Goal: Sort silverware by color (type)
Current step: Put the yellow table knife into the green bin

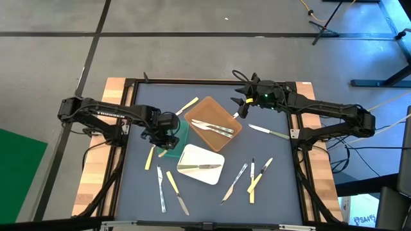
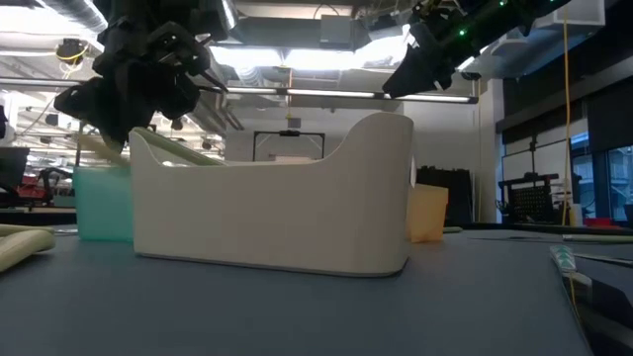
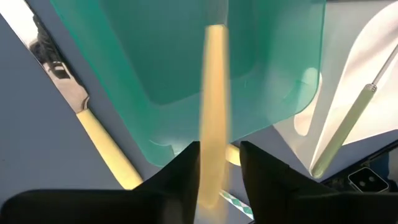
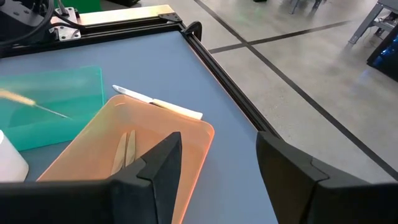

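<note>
The left hand hangs over the green tray, near the bench's left-centre, fingers part open, letting go of a pale yellow handle; the right hand hovers open, holding nothing, just past the brown tray's far corner, close to the bench's back edge. Silverware is scattered across the dark blue bench, mostly along the near side and right, some in the brown tray and one piece in the white tray; open bench lies between the pieces; beyond is a grey floor and a lit workshop.
</note>
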Controlling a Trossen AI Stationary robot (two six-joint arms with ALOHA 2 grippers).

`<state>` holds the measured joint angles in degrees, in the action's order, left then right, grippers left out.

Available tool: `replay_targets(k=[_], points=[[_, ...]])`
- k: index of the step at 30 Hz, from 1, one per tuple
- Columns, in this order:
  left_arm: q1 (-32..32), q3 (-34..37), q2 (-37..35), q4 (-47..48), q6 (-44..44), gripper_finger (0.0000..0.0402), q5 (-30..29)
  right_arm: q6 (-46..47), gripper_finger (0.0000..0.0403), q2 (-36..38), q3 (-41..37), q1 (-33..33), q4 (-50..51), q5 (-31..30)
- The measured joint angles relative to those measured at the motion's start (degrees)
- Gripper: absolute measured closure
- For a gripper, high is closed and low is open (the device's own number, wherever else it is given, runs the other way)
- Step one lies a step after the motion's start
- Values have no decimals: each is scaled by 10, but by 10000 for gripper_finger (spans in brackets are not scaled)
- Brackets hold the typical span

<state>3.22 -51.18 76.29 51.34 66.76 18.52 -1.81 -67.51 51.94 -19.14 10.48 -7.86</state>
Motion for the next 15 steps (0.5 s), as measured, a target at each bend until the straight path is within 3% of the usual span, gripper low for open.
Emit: replay_targets(k=[8,15], points=[[11,0,-6,0,-15,271,12,0,207,0,0,0,0,0],[45,0,-62,-11,-15,270,17,0,207,0,0,0,1,0]])
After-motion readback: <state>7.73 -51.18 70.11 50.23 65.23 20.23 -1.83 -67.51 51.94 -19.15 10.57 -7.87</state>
